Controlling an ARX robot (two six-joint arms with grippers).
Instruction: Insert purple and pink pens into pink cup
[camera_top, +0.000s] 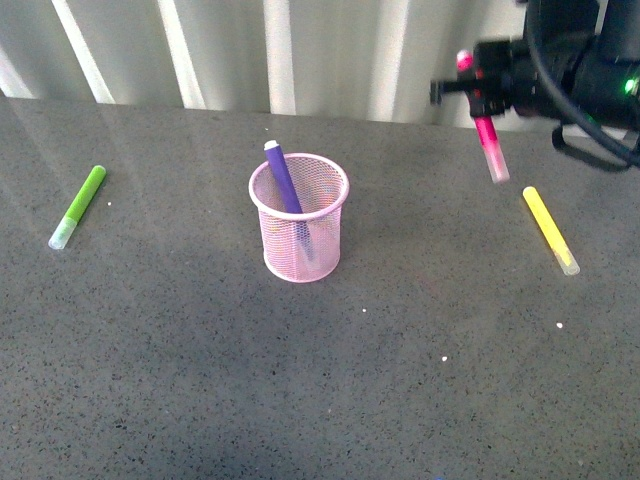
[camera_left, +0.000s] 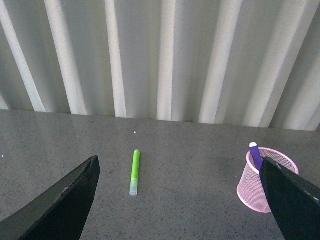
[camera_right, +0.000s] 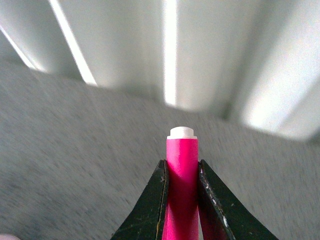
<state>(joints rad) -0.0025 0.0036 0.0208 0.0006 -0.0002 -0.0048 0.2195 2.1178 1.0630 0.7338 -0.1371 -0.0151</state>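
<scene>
The pink cup (camera_top: 299, 222) stands upright mid-table, and the purple pen (camera_top: 285, 186) leans inside it with its white end above the rim. My right gripper (camera_top: 482, 95) hangs high at the upper right, shut on the pink pen (camera_top: 489, 135), which dangles nearly upright with its pale cap down. The right wrist view shows the pink pen (camera_right: 182, 175) squeezed between both fingers (camera_right: 152, 207). My left gripper (camera_left: 180, 200) is open over bare table; the pink cup (camera_left: 265, 180) with the purple pen (camera_left: 255, 154) lies partly behind one of its fingers.
A lime-green marker (camera_top: 78, 206) lies at the far left of the grey table (camera_top: 320, 380), also seen as the lime-green marker (camera_left: 134, 171) between my left fingers' spread. A yellow marker (camera_top: 550, 229) lies at the right, below the held pen. A ribbed white wall backs the table.
</scene>
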